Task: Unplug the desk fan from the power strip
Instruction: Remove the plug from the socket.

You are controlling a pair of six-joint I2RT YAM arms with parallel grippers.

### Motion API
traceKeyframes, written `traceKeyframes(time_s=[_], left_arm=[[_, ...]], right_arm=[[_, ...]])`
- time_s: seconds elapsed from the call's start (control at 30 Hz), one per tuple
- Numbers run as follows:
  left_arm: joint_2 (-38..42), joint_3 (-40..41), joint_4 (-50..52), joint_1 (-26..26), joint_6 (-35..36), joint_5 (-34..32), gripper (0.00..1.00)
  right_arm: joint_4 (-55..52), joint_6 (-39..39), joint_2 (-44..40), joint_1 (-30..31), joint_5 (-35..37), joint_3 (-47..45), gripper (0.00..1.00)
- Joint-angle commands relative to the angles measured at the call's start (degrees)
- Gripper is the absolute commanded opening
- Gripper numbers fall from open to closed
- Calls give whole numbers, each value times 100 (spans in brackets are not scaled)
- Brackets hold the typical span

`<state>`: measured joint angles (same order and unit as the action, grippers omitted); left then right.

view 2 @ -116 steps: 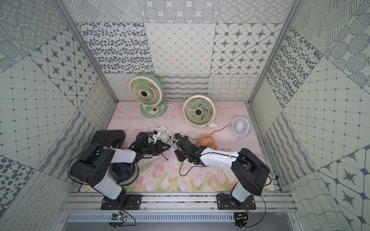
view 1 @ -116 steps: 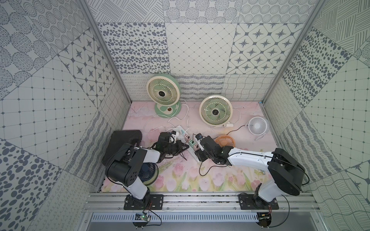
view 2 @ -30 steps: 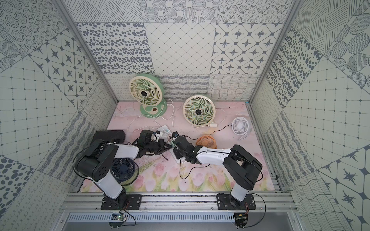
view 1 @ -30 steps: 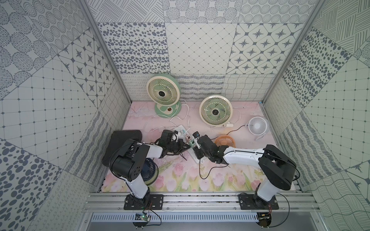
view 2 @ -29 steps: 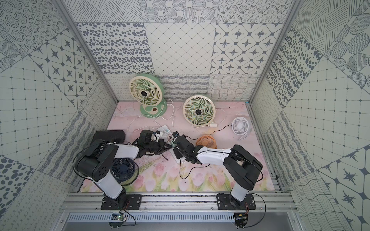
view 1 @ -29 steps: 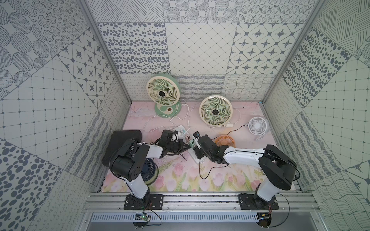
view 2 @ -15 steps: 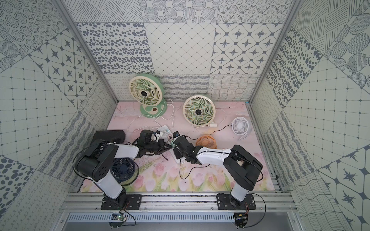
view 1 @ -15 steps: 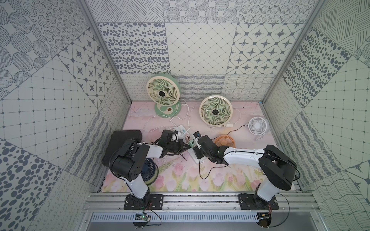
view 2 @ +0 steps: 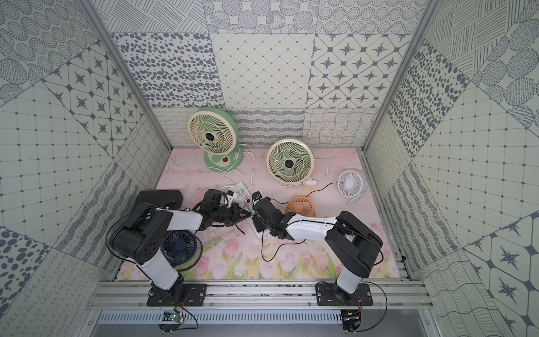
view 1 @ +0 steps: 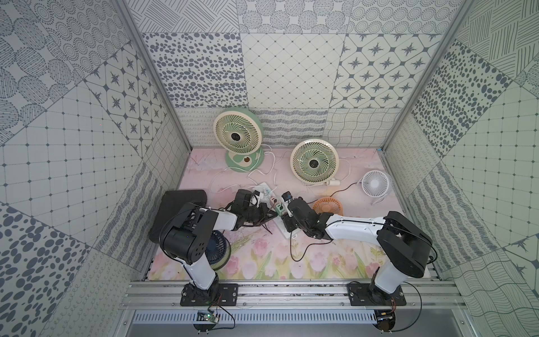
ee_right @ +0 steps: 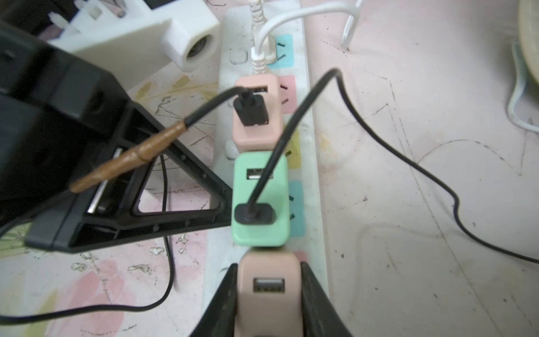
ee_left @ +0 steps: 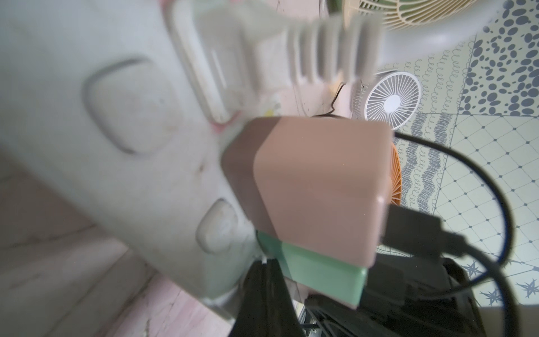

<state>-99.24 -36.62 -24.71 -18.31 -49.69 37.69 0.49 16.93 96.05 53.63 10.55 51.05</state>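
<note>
Low down, outstretched, right gripper [ee_right: 268, 266] clamping pink adapter [ee_right: 268, 305] (on power strip [ee_right: 314, 181]), left gripper [ee_right: 225, 207] closed alongside

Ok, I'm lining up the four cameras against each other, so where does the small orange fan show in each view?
In a top view: the orange fan sits mid-picture, just right of the power strip.
In a top view: same spot, again right of the strip.
Left wrist: only an orange sliver behind the pink adapter.
Right wrist: not in it.
Shared landmark: the power strip, seen in all four.
</note>
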Motion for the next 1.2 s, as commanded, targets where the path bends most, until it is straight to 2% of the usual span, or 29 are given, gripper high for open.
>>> traceKeyframes(time_s=[0.0,0.1,0.3,0.37,0.47,0.57,0.63,0.7,0.77,0.93,1.03,1.17], left_arm=[[-112,-3,601,-21,99,-421,0],[-113,-3,603,-19,89,-420,0],[-117,-7,621,-17,105,-429,0],[-127,-10,615,-16,100,-421,0],[-141,-19,615,-18,95,-416,0],[-131,-12,629,-15,97,-429,0],[-123,-4,642,-22,100,-429,0],[-112,5,647,-22,109,-438,0],[-109,8,652,-16,109,-433,0],[-130,-12,642,-21,107,-432,0],[-105,-12,664,-17,107,-440,0],[-60,-3,708,-23,138,-449,0]], right_arm=[[-77,-276,130,238,543,359,18],[-79,-212,78,222,617,287,18],[455,369,-207,-223,-174,-133,18],[277,336,-151,-123,-73,5,17],[-138,35,-23,213,578,294,18],[-252,-43,-40,259,888,293,17],[-97,113,-160,99,738,108,17],[218,386,-298,-132,284,-119,17],[259,402,-316,-144,208,-117,17],[-259,-40,-20,342,912,346,17],[-282,-39,-20,350,1072,305,17],[309,406,-361,-59,334,-227,17]])
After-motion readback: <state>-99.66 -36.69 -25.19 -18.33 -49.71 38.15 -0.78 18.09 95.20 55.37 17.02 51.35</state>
